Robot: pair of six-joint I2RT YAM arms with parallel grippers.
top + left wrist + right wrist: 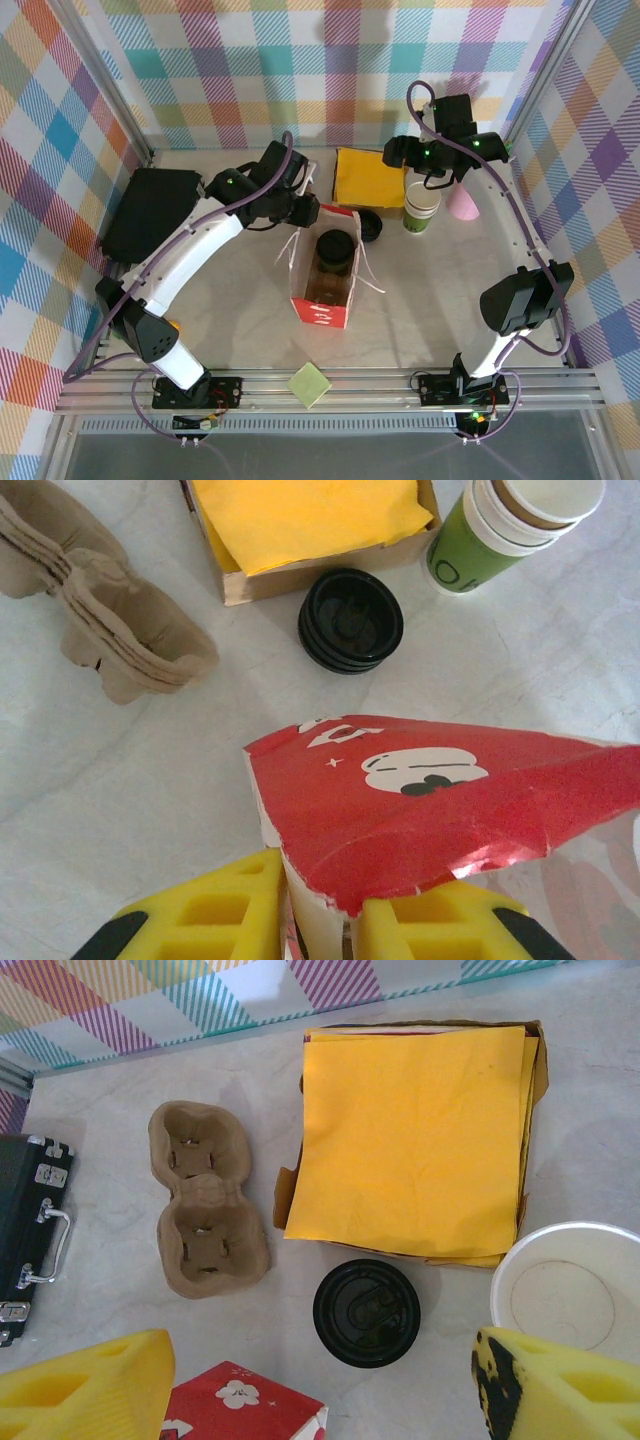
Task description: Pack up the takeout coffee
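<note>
Left tool [320, 912] clamped on the rim of the red paper bag [322, 300], one yellow finger on each side of the bag wall, at the bag's far edge. Right tool [320, 1388] spread wide, nothing between its fingers, hanging over the far right of the counter [230, 310] above the supplies. Black case [150, 215] lies far left, latches and handle on its right side. Bag stands mid-counter, mouth open, white cord handles splayed to either side. Box of yellow napkins [415, 1140] sits beyond the bag, near the back wall. Pulp cup carrier [205, 1200], two wells, lies left of the box, between it and the case. Stack of green cups [422, 208], lidless, cream inside, stands just right of the box's near corner. Takeout coffee [335, 248]: inside the bag's open mouth, upright, black lid on top, toward the far end of the bag. Pink cup [462, 205] just right of the cup stack, contents too small to tell. Black lids [366, 1312], a short stack, rest on the counter just on the near side of the box, between bag and cup stack, touching neither.
</note>
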